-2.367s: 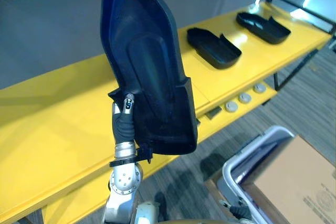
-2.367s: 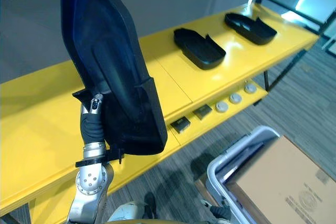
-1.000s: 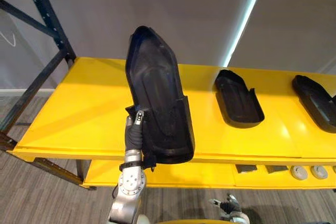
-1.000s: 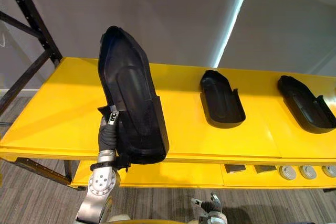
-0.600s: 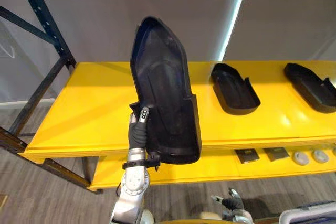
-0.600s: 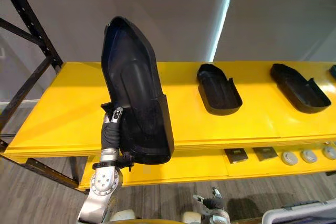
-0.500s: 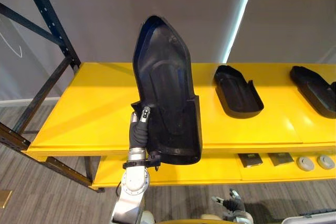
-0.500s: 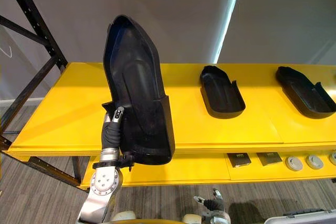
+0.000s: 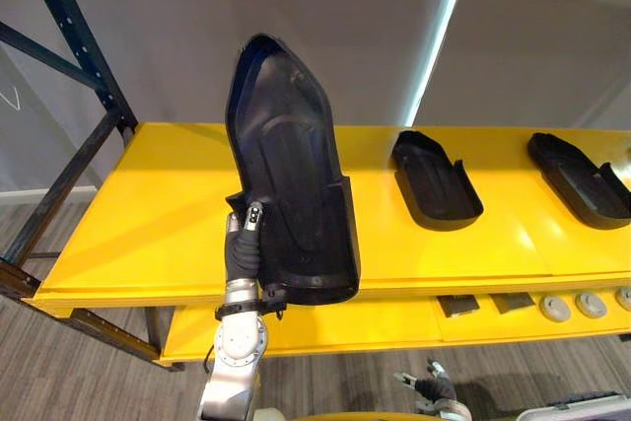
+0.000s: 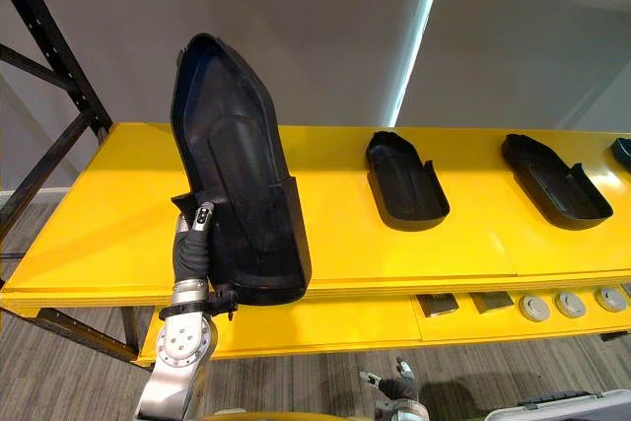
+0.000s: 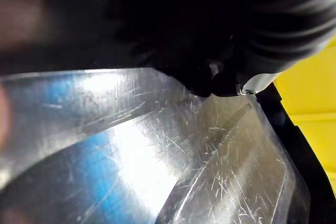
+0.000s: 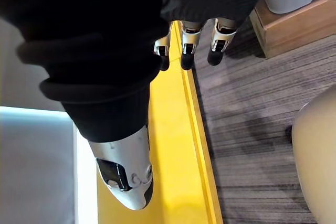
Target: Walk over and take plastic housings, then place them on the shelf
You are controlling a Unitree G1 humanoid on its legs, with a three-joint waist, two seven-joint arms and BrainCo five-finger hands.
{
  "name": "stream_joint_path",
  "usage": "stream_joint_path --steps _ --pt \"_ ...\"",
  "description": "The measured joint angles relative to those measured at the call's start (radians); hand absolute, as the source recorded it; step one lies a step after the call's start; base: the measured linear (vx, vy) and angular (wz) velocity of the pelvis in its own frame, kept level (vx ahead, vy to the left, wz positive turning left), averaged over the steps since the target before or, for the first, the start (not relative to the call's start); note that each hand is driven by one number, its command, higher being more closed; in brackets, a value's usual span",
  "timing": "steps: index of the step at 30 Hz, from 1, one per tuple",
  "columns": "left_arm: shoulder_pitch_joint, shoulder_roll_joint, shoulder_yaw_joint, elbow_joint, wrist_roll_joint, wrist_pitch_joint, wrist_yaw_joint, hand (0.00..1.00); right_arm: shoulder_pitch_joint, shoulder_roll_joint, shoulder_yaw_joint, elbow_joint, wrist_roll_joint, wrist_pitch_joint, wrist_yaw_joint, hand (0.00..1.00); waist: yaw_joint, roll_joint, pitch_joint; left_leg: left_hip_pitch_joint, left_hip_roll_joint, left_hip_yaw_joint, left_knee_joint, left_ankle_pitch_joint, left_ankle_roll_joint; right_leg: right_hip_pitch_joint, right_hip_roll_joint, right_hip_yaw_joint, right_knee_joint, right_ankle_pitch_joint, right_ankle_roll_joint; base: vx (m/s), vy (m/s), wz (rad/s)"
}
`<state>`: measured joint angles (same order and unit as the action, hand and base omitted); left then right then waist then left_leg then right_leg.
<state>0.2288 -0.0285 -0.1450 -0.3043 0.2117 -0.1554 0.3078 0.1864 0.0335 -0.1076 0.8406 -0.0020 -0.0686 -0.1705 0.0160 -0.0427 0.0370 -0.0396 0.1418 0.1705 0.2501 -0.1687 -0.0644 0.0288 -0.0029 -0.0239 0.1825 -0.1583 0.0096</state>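
Observation:
My left hand (image 9: pixel 244 244) holds a large black plastic housing (image 9: pixel 291 194) upright in front of the yellow shelf (image 9: pixel 148 204). Its hollow side faces me. The thumb (image 10: pixel 201 216) lies on the inside of the left edge and the fingers are hidden behind the shell. From the wrist, the housing's glossy surface (image 11: pixel 157 156) shows very close. Two smaller black housings (image 9: pixel 437 180) (image 9: pixel 579 166) lie flat on the shelf to the right. My right hand (image 12: pixel 189 45) hangs low by the shelf's edge, fingers relaxed and holding nothing.
A black rack upright (image 9: pixel 69 36) rises at the shelf's left end. The lower shelf carries dark square parts (image 9: pixel 456 305) and round discs (image 9: pixel 574 307). A grey bin (image 9: pixel 582 409) sits on the floor at lower right, and a cardboard box (image 12: pixel 294 19) stands near my right hand.
The camera has swung from looking along the shelf to facing it squarely. The housing stays upright in my left hand, gripped the same way.

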Motion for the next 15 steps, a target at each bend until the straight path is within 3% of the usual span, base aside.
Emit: stream_joint_path --steps 8,13,15 --pt "-0.1 0.068 0.144 0.115 0.036 0.05 0.043 1.0 0.036 -0.014 0.004 0.004 -0.008 0.0 0.016 0.0 -0.005 0.002 -0.023 0.0 -0.003 0.031 -0.047 0.016 -0.005 0.0 0.003 0.034 -0.069 0.048 0.007 -0.08 0.024 -0.15" --pt "-0.218 0.137 0.242 0.285 0.036 0.088 0.067 1.0 0.029 -0.019 0.005 0.02 -0.018 0.001 0.042 0.0 -0.006 0.004 -0.038 0.039 -0.02 0.051 -0.128 0.073 -0.001 0.001 0.0 0.055 -0.105 0.075 0.012 0.04 0.008 -0.09" --pt "-0.238 0.164 0.273 0.345 0.035 0.108 0.067 1.0 0.011 -0.024 0.003 0.038 -0.024 0.001 0.044 0.0 -0.021 0.007 -0.038 0.044 -0.023 0.054 -0.153 0.087 0.001 0.0 0.0 0.056 -0.121 0.087 0.013 0.01 0.002 -0.03"
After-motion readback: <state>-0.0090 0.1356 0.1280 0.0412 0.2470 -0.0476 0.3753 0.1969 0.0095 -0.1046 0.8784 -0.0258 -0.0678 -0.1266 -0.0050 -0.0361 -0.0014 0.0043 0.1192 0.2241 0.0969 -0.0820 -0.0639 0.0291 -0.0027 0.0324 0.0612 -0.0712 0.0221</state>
